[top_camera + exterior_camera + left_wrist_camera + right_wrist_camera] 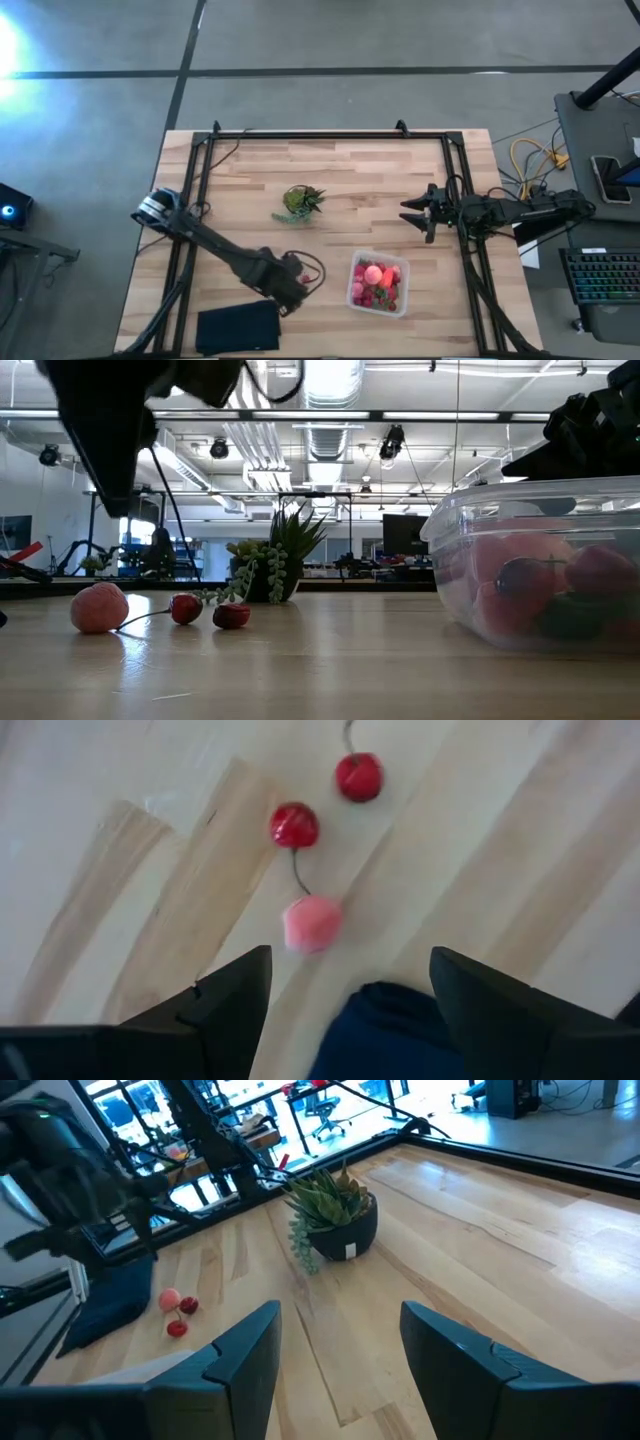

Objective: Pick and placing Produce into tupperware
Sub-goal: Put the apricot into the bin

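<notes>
The left gripper (350, 990) hangs over the table just on the black pad's side of three loose pieces: a pink ball (312, 924) and two red cherries (295, 824), the farther one (358, 776) at the end of the row. Its fingers stand spread apart with nothing between them. Seen from the wrist, the three pieces run in a line leading straight away from the open fingers, the pink ball nearest, then one cherry on a thin stem, then the other. My reading is that the next reach goes forward and down along that line, and the pink ball is the first thing the fingers would meet.

From above, this cluster (306, 277) sits between the black pad (238, 327) and the clear box (379, 284), well apart from the box. The box already holds a heap of red and pink pieces with a peach-pink round one on top; I cannot count them. The low view shows the same three pieces on the wood: pink ball (99, 607), cherry (185, 608), cherry (231, 616).

The right gripper (420, 213) waits beyond the box, on the side away from the pad, fingers parted and empty. The left one is clearly nearer the loose pieces. One potted plant (298, 202) stands beyond them, toward mid-table.
</notes>
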Controlling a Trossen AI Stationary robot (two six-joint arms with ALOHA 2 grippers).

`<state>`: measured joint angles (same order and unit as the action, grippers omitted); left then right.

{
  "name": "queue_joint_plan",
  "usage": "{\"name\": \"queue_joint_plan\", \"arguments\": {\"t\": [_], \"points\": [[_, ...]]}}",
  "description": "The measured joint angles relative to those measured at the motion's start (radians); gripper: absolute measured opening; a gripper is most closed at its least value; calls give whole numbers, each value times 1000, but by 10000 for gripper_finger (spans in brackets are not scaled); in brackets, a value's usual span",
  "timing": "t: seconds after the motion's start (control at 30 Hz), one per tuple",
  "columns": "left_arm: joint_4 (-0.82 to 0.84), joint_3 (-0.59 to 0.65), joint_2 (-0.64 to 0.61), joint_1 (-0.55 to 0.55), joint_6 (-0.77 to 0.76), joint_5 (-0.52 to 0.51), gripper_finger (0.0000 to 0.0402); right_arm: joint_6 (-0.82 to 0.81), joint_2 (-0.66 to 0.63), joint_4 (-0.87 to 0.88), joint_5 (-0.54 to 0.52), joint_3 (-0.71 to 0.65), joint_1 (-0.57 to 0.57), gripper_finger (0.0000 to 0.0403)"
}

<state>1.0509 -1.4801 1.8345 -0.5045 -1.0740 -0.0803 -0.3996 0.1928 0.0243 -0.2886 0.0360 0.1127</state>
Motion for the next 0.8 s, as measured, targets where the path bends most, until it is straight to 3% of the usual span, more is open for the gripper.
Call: {"name": "queue_joint_plan", "arguments": {"t": [0.23, 0.33, 0.8], "points": [[-380, 337, -184, -51, -17, -47, 257, 0, 0, 1, 0, 0, 0, 198], [-464, 430, -231, -66, -20, -91, 257, 0, 0, 1, 0, 0, 0, 199], [-532, 532, -239, -74, 191, -131, 257, 0, 0, 1, 0, 0, 0, 198]]}}
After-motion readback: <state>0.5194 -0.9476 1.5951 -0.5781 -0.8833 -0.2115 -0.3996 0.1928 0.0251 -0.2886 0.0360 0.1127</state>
